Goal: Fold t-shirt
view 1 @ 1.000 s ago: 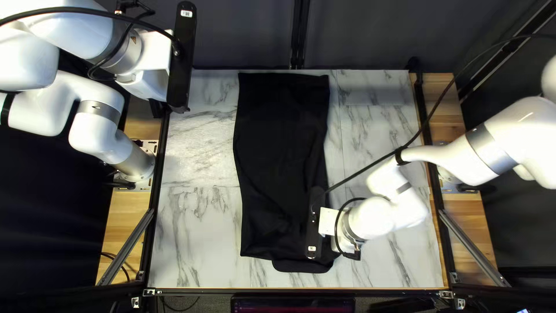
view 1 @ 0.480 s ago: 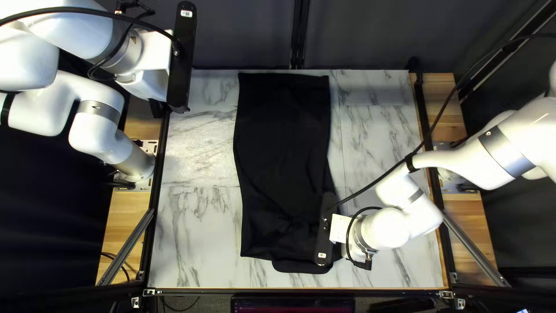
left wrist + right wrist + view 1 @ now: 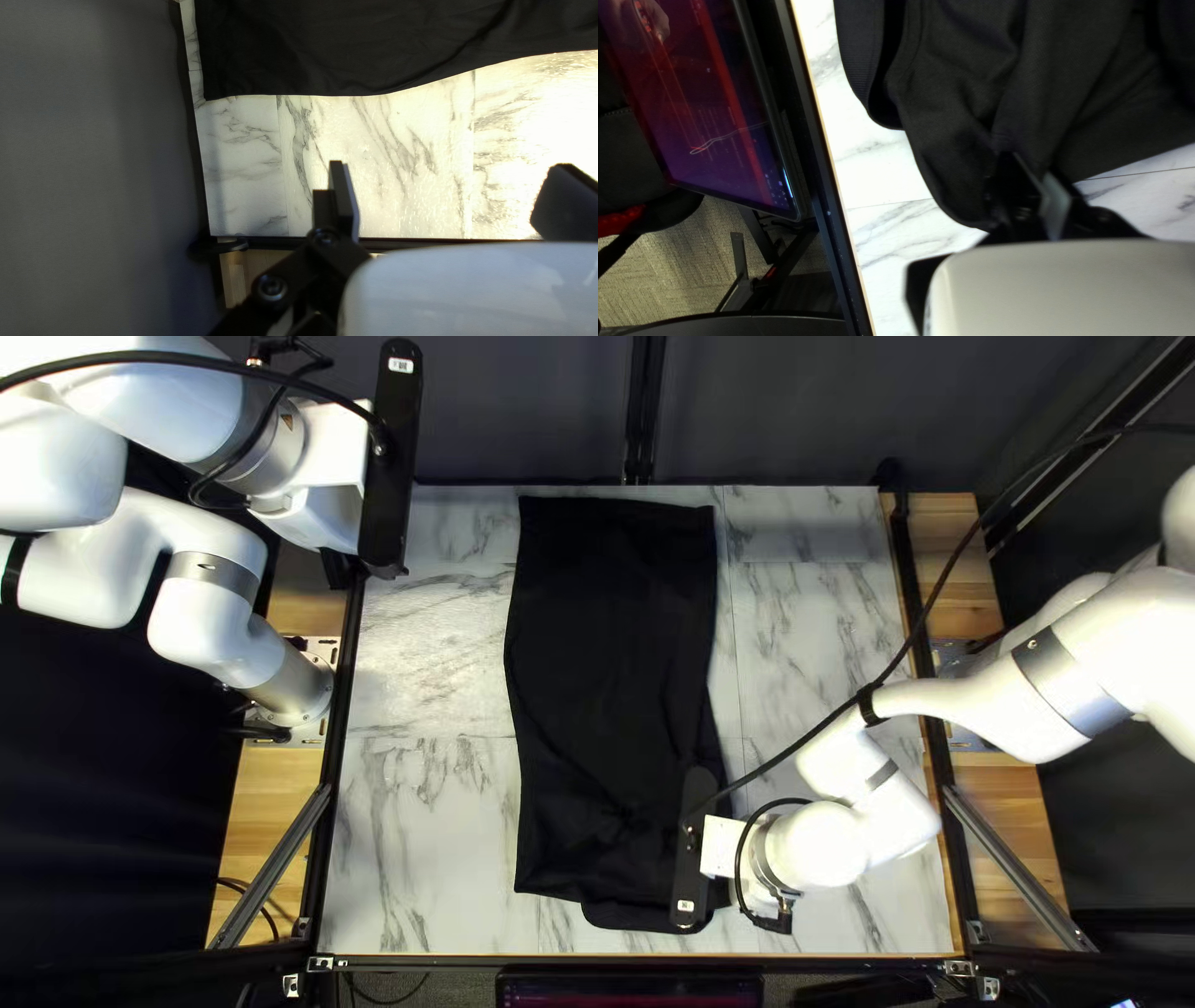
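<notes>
A black t-shirt (image 3: 610, 672) lies lengthwise over the middle of the table, narrowed to a long strip with creases toward the near end. My right gripper (image 3: 692, 853) is low over its near right corner. From the right wrist view, the fingers of the right gripper (image 3: 1037, 186) are close together, pinching the edge of the t-shirt (image 3: 971, 93); the cloth bunches up into them. My left gripper (image 3: 390, 461) is raised beyond the table's far left corner. In the left wrist view the left gripper (image 3: 445, 193) stands open, apart from the t-shirt (image 3: 349, 43).
Marble-patterned tabletop (image 3: 423, 834) shows on both sides of the cloth. A black cable (image 3: 921, 616) crosses above the right part of the table. Beyond the near edge is a screen (image 3: 710, 112). The dark curtain (image 3: 523, 411) hangs behind the far edge.
My right gripper moved right, then slightly back left and toward the near edge. The t-shirt shifted a little rightward and nearer along with it. My left arm stayed still.
</notes>
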Robot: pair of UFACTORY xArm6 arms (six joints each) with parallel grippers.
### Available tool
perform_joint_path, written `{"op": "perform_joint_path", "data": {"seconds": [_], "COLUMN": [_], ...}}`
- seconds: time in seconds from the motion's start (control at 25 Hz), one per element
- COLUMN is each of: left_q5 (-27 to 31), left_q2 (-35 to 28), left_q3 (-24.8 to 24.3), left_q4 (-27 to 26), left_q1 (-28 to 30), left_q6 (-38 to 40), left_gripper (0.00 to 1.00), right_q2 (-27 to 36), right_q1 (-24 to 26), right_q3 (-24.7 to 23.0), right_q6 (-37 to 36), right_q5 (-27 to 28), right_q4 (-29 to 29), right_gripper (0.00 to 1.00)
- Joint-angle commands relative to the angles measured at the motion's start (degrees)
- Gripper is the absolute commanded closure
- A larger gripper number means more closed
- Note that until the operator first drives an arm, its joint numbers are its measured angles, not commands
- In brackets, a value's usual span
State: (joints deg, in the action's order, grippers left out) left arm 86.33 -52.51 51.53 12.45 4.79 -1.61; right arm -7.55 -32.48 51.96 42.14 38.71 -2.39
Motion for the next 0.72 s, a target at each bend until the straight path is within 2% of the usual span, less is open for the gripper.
{"op": "perform_joint_path", "data": {"seconds": [0.04,0.24,0.36,0.44,0.48,0.56,0.72], "left_q5": [0.0,0.0,0.0,0.0,0.0,0.0,0.0], "left_q2": [0.0,0.0,0.0,0.0,0.0,0.0,0.0], "left_q3": [0.0,0.0,0.0,0.0,0.0,0.0,0.0], "left_q4": [0.0,0.0,0.0,0.0,0.0,0.0,0.0], "left_q1": [0.0,0.0,0.0,0.0,0.0,0.0,0.0], "left_q6": [0.0,0.0,0.0,0.0,0.0,0.0,0.0], "left_gripper": [0.00,0.00,0.00,0.00,0.00,0.00,0.00], "right_q2": [2.7,6.1,9.0,9.4,8.8,6.1,-2.4], "right_q1": [2.9,9.5,12.9,14.2,14.7,14.7,13.7], "right_q3": [-1.0,-5.8,-10.4,-11.7,-11.5,-9.8,-4.5], "right_q6": [-2.7,-13.8,-26.8,-34.0,-38.4,-42.2,-43.4], "right_q5": [1.0,-2.0,-6.2,-7.6,-8.1,-8.9,-10.9], "right_q4": [-0.6,2.3,8.1,11.1,12.7,13.4,10.8], "right_gripper": [0.00,0.00,0.00,0.00,0.00,0.00,0.00]}}
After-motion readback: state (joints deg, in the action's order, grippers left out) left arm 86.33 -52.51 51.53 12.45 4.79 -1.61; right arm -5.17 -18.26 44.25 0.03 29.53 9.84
